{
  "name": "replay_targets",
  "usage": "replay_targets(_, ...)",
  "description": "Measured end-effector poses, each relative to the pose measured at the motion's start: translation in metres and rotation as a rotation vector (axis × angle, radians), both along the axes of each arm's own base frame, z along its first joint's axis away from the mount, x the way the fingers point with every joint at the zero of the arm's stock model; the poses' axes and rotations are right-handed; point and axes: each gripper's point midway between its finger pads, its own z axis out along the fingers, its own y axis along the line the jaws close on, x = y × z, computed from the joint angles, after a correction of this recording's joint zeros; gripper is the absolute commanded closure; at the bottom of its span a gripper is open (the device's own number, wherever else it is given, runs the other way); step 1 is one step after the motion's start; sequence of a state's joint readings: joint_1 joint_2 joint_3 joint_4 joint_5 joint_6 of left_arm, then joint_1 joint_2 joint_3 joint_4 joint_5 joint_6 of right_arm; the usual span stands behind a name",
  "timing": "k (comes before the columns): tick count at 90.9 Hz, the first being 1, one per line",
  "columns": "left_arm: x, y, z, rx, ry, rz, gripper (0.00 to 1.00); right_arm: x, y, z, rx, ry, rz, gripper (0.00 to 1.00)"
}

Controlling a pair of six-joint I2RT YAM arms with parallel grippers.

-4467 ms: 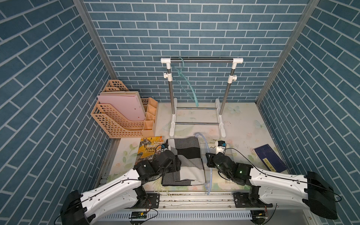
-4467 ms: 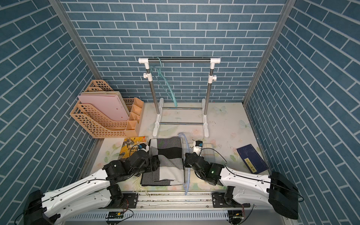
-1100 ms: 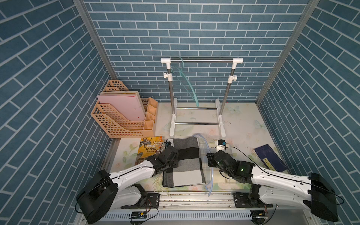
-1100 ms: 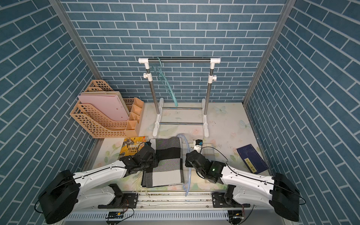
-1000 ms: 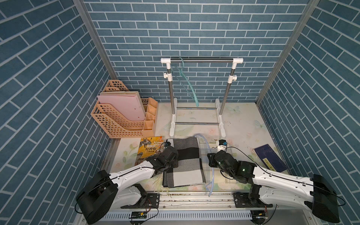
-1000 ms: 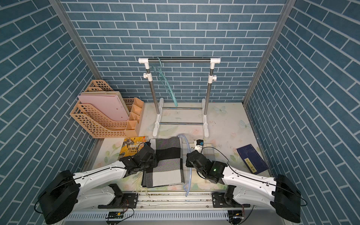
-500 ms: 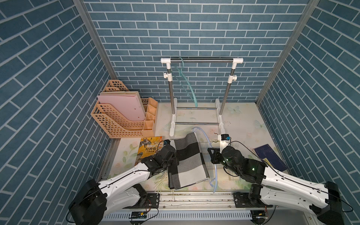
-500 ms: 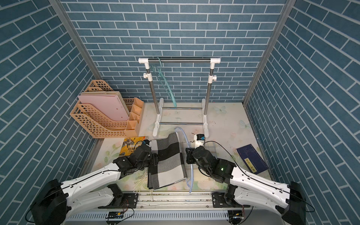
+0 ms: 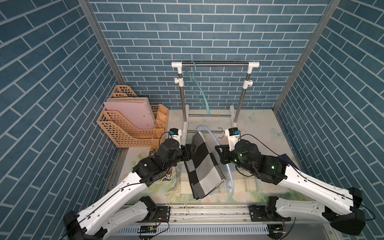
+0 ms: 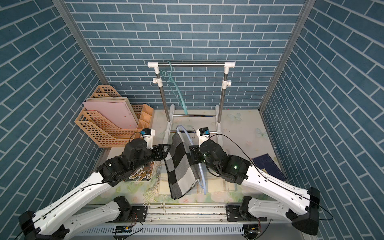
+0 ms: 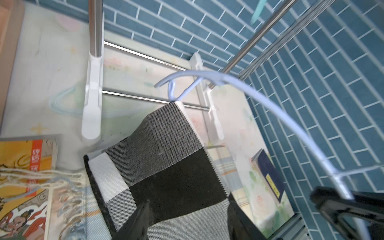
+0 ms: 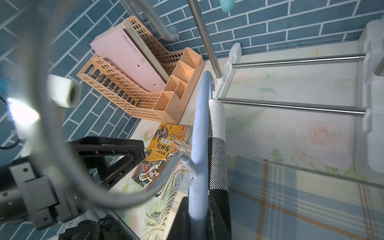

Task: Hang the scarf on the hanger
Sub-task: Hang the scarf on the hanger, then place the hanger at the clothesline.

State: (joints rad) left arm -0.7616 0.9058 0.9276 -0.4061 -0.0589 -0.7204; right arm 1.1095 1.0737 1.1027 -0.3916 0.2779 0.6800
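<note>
We see the right tool (image 9: 220, 150) clamped on one arm of the pale blue hanger (image 9: 230, 178), holding it lifted off the surface (image 9: 259, 128). In the right wrist view the hanger's arm (image 12: 199, 135) runs straight out from between the tool's 2 fingers.

The checked scarf (image 9: 202, 164), black, grey and white, is draped over the hanger and hangs down from it in a long sloping panel. Its lower end reaches toward the front edge of the surface in both top views.

The left tool (image 10: 165, 150) sits at the scarf's left edge, near the upper part of the panel. In the left wrist view its 2 fingers stand apart with the scarf (image 11: 166, 166) lying between them, not pinched.

Beneath the scarf, a pale plaid cloth (image 9: 245, 182) with a fringe lies flat on the surface. A picture book (image 10: 143, 173) lies to its left, partly under the left arm, and a dark blue book (image 10: 268, 166) lies near the right wall. At the back stands a clothes rack (image 9: 215, 64) with 1 teal hanger (image 9: 202, 94) on its rail, and an orange file organiser (image 9: 128, 133) stands against the left wall.
</note>
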Motion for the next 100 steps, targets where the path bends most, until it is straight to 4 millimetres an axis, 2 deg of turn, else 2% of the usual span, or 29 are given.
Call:
replay_targets(24, -0.005, 0.002, 0.075, -0.201, -0.146, 0.007, 0.31, 0.001, 0.004, 0.052, -0.019, -0.049, 0.033, 1.00)
replay_targets(39, -0.008, -0.011, 0.111, -0.424, -0.181, -0.031, 0.31, 0.001, -0.001, 0.077, -0.057, -0.092, 0.046, 1.00)
replay_targets(50, -0.003, -0.026, 0.132, -0.571, -0.179, -0.060, 0.31, 0.000, -0.008, 0.086, -0.099, -0.123, 0.056, 1.00)
replay_targets(58, 0.003, -0.047, 0.136, -0.634, -0.143, -0.083, 0.30, 0.000, -0.012, 0.086, -0.139, -0.145, 0.064, 1.00)
replay_targets(77, 0.020, -0.109, 0.132, -0.674, -0.021, -0.148, 0.28, -0.001, -0.017, 0.077, -0.214, -0.167, 0.086, 1.00)
replay_targets(90, 0.024, -0.130, 0.127, -0.681, 0.021, -0.170, 0.28, -0.001, -0.018, 0.072, -0.234, -0.173, 0.095, 1.00)
replay_targets(100, 0.028, -0.137, 0.126, -0.687, 0.031, -0.175, 0.37, -0.002, -0.021, 0.070, -0.238, -0.176, 0.096, 1.00)
